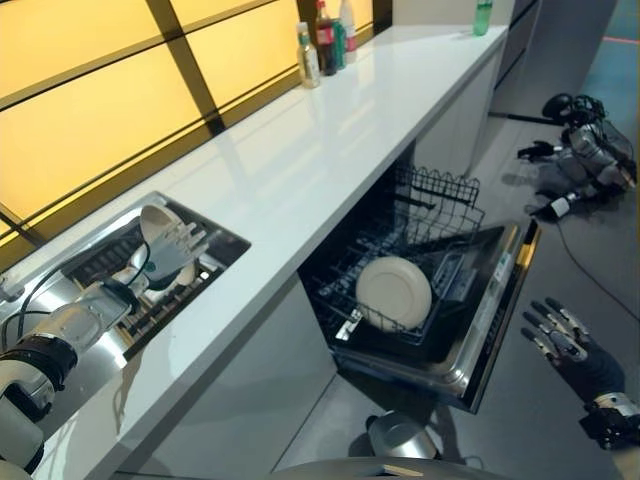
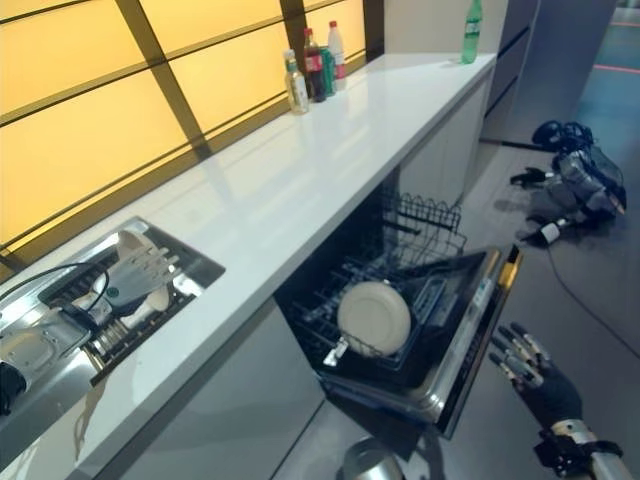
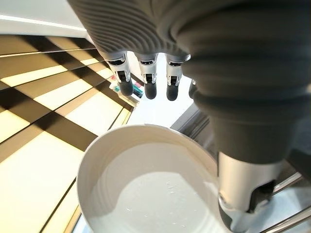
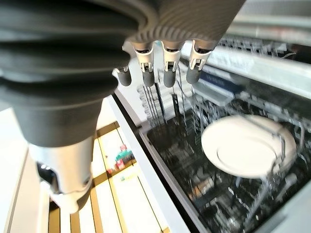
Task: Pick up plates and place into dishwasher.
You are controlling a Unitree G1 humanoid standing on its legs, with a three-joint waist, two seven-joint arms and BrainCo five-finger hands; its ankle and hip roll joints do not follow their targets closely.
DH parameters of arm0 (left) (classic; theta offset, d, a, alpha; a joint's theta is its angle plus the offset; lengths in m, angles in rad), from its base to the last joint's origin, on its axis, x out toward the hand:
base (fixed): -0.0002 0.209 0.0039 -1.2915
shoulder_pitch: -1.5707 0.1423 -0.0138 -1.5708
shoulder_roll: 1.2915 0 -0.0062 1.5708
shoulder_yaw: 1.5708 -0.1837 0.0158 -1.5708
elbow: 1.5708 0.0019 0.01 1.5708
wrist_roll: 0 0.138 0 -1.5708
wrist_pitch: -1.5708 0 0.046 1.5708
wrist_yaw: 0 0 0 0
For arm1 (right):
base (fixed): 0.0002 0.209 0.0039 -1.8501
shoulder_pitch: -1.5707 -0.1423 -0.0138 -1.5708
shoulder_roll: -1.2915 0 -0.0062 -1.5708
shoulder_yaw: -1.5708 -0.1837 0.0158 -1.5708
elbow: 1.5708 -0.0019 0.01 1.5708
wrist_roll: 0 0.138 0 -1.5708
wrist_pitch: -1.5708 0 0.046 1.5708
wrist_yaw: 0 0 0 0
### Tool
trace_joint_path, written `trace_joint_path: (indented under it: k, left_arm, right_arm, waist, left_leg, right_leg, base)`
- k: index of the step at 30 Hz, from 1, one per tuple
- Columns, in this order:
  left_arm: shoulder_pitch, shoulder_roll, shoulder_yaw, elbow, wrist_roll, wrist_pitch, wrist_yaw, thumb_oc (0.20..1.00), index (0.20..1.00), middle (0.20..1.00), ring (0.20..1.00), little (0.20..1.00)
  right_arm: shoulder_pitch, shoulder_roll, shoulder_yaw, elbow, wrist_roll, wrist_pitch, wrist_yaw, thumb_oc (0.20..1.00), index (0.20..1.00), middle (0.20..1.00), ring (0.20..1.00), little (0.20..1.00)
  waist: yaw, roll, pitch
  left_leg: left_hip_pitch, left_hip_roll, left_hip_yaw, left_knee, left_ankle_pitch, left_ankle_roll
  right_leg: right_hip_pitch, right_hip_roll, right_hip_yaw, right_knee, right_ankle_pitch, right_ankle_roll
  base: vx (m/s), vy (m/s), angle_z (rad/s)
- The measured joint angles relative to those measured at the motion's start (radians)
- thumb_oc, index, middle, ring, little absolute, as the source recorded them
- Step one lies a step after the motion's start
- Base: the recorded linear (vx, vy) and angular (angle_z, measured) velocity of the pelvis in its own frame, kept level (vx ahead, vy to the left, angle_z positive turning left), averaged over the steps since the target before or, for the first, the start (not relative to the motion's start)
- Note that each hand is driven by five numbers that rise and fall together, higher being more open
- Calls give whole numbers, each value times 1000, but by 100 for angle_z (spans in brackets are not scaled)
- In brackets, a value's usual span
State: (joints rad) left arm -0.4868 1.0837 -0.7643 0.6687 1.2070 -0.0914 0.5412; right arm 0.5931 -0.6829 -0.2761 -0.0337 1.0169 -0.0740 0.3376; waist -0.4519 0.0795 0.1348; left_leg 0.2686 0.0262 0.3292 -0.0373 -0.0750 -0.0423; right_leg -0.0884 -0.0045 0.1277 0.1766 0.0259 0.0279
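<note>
Sink-side left hand point(image 1: 172, 247) reaches plate point(image 3: 146, 189).

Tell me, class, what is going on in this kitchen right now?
A humanoid robot is loading a dishwasher. Its left hand reaches with straight fingers to a white plate standing in the sink rack, not yet gripping it. One plate already stands in the pulled-out dishwasher rack. The right hand hovers open beside the lowered dishwasher door.

Head pair looking down from above, sharing bench point(image 1: 330, 140) at frame centre and open dishwasher point(image 1: 420, 300) lower right. Wrist views very close, along each hand's fingers.
</note>
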Motion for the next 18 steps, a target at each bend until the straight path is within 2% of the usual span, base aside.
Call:
trace_joint_path:
  k: [6,10,18]
  left_arm:
    - [-48,-1,0,12,50,67,-1,1000,1000,1000,1000,1000]
    - [-48,-1,0,13,120,97,-27,1000,1000,1000,1000,1000]
    - [-48,-2,1,17,224,129,-192,1000,1000,1000,1000,1000]
  right_arm:
    - [15,-3,-32,6,8,6,34,1000,1000,1000,1000,1000]
    - [36,-3,-41,4,8,33,43,1000,1000,1000,1000,1000]
    - [40,-3,-84,0,9,76,43,1000,1000,1000,1000,1000]
  waist:
    - [-2,-13,23]
    - [-1,-10,30]
    - [-1,-14,44]
  left_leg:
    - [-1,0,0,15,-5,-4]
    - [-1,2,-2,26,-9,-3]
    - [2,0,-3,52,-23,0]
  right_leg:
    - [-2,-1,0,12,0,-1]
    - [1,-1,-1,14,-1,-1]
    - [16,-7,-1,14,0,-1]
  base:
    - [32,17,-3]
    - [52,14,0]
    - [8,4,0]
